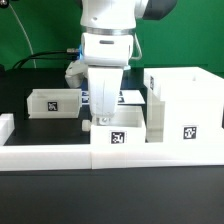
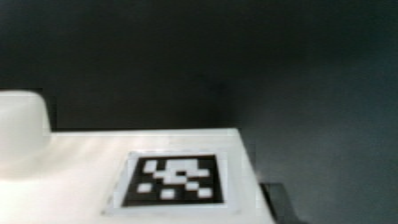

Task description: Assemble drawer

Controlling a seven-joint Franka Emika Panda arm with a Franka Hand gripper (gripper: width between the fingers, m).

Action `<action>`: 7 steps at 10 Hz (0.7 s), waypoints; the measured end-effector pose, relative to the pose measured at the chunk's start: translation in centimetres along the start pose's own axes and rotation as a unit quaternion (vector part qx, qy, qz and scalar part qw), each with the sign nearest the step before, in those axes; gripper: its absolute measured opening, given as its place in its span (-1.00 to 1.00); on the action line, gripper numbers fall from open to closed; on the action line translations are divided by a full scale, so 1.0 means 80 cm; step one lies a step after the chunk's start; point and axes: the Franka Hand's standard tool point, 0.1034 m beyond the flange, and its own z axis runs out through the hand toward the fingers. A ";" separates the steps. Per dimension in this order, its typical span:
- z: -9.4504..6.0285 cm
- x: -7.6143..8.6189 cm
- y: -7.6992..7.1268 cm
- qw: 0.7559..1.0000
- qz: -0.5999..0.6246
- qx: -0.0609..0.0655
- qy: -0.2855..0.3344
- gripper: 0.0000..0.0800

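**Fig. 1. Drawer parts on the work table, exterior and wrist views.**

- **Markings.** The only printed marks are black-and-white square tags; their patterns are too coarse to read as writing.
  - One tag (image 1: 118, 137) sits on the near face of the middle tray (image 1: 132, 120).
  - A second tag (image 1: 52, 103) is on the left tray (image 1: 36, 99).
  - A third tag (image 1: 188, 131) is on the drawer shell (image 1: 185, 95).
  - The wrist view shows one tag close up (image 2: 175, 178), on a flat white tray surface (image 2: 89, 160). A rounded white knob (image 2: 18, 135) stands just beside it.
- **Task parts.**
  - The shell stands at the exterior view's right, closed side up.
  - The middle tray is just beside the shell, at the centre.
  - The left tray lies well apart from both, at the exterior view's left.
  - All three lie on the far side of the low border wall (image 1: 60, 152).
- **Gripper.** The gripper (image 1: 103, 118) hangs over the middle tray's left end with its jaws closed. Whether they pinch the tray wall cannot be told.
- **Surface and room.**
  - The table (image 1: 100, 195) is matte black.
  - The marker board (image 1: 132, 98) lies flat on the table, beyond the arm.
  - A green backdrop (image 1: 25, 25) spans the back.
  - A black cable (image 1: 45, 56) trails in front of the backdrop.
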 end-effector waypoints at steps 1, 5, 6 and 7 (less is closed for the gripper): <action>0.000 0.004 0.001 1.000 0.001 -0.001 0.001 -0.89; 0.003 0.004 0.000 1.000 0.005 -0.014 0.003 -0.89; 0.004 0.005 -0.001 1.000 0.004 -0.020 0.004 -0.89; 0.007 0.008 -0.004 1.000 -0.001 -0.029 0.005 -0.89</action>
